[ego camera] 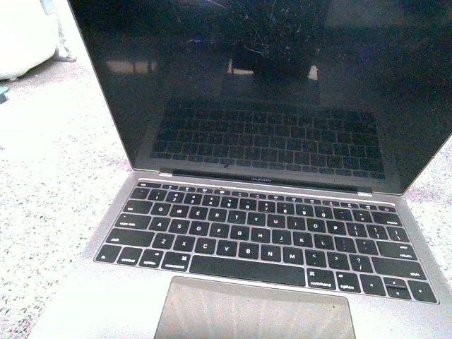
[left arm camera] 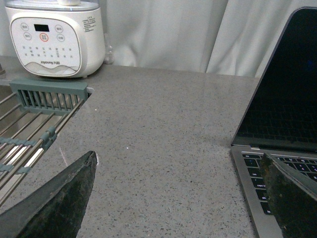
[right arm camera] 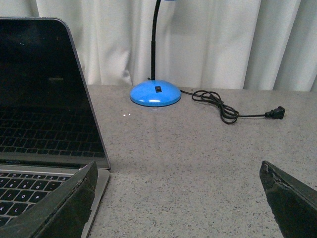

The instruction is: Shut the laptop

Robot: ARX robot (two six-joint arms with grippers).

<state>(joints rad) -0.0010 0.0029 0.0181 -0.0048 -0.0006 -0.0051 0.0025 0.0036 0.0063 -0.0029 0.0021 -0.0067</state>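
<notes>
The grey laptop [ego camera: 268,233] stands open on the speckled counter, its black screen upright and its black keys and wide trackpad facing me. Neither arm shows in the front view. In the left wrist view the laptop [left arm camera: 282,114] is at the right; my left gripper [left arm camera: 181,163] is open and empty over the bare counter beside the laptop's left edge, one finger [left arm camera: 292,198] over the keys. In the right wrist view the laptop [right arm camera: 44,99] is at the left; my right gripper [right arm camera: 178,171] is open and empty over the counter beside its right edge.
A white cooker [left arm camera: 54,37] and a metal dish rack [left arm camera: 29,124] stand left of the laptop. A blue desk lamp base [right arm camera: 155,94] with a black cord and plug [right arm camera: 233,111] lies to the right. White curtains [right arm camera: 208,39] hang behind the counter.
</notes>
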